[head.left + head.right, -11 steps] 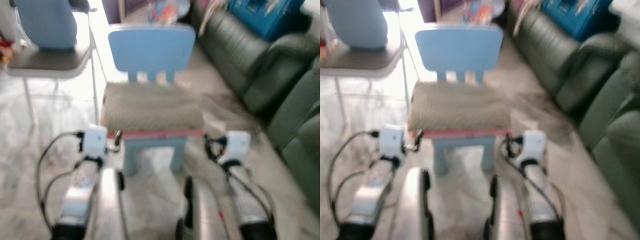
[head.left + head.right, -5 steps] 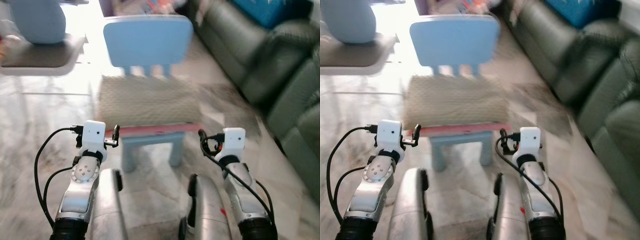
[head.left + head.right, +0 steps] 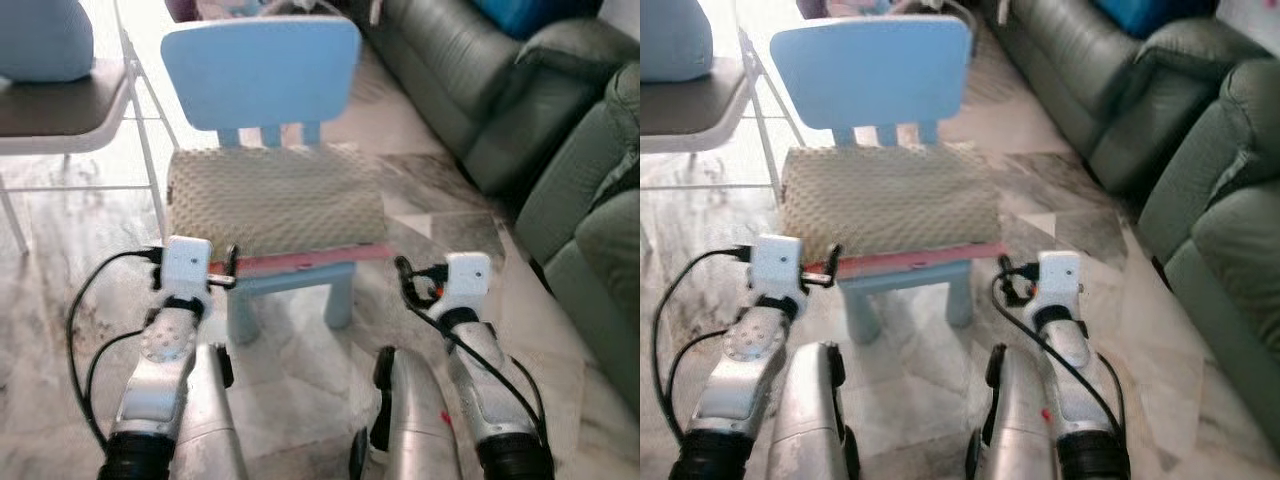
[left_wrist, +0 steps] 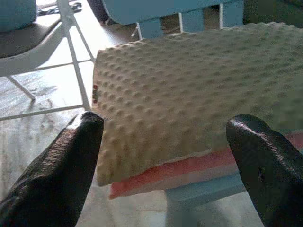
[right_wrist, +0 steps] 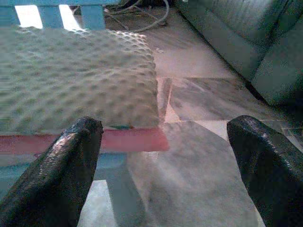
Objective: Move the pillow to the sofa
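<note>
The pillow (image 3: 272,198) lies on the seat of the blue chair (image 3: 262,70), hiding most of it. The sofa (image 3: 560,170) on the right is cut off. Left gripper (image 4: 165,142) and right gripper (image 5: 165,137) hang before the pillow's front corners, fingers released, apart from it.

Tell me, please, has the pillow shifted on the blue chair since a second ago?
No. The pillow lies on the chair's seat under the backrest as before; the camera moved.
</note>
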{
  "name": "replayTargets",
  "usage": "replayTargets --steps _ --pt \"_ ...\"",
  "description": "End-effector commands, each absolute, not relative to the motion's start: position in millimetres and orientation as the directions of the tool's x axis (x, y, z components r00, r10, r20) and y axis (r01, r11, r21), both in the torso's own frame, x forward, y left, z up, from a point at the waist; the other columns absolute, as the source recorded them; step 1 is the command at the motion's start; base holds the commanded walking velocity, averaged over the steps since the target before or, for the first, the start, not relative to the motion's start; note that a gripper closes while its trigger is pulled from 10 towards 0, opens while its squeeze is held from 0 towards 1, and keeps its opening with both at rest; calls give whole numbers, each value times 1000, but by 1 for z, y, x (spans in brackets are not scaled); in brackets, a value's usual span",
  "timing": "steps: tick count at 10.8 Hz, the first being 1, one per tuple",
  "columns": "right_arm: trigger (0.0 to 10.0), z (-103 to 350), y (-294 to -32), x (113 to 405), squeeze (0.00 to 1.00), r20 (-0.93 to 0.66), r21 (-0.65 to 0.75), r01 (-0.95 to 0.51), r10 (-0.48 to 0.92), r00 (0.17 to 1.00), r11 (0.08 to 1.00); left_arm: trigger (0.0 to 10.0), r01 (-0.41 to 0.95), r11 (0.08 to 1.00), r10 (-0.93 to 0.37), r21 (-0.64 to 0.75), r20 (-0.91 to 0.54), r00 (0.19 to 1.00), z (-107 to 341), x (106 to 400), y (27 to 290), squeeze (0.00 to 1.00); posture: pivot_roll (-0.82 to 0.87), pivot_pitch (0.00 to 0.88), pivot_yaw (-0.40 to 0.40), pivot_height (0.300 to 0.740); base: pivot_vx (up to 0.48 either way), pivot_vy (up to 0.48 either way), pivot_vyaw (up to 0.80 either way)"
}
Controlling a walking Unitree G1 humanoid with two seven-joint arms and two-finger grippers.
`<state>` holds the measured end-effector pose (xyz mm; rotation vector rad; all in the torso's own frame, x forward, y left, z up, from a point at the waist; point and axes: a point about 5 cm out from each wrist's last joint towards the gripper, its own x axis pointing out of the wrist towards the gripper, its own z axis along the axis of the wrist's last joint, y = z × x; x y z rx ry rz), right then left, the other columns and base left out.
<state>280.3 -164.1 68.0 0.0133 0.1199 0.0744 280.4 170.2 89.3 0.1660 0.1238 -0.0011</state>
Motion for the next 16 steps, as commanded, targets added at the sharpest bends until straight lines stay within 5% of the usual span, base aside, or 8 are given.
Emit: replayTargets --steps 1,9,16 --pt "10000 71 -168 280 0 -110 8 -74 74 991 997 10000 21 987 0 157 -135 991 86 279 169 0 3 93 -54 522 296 0 0" --pt "10000 71 -164 282 0 -109 -4 -106 104 989 994 10000 17 988 3 152 -130 992 85 280 168 0 7 82 -57 530 289 0 114" --pt "10000 76 -155 281 0 -108 22 -149 151 983 989 10000 -63 975 91 211 -123 988 88 270 185 0 22 130 -58 530 0 0 370"
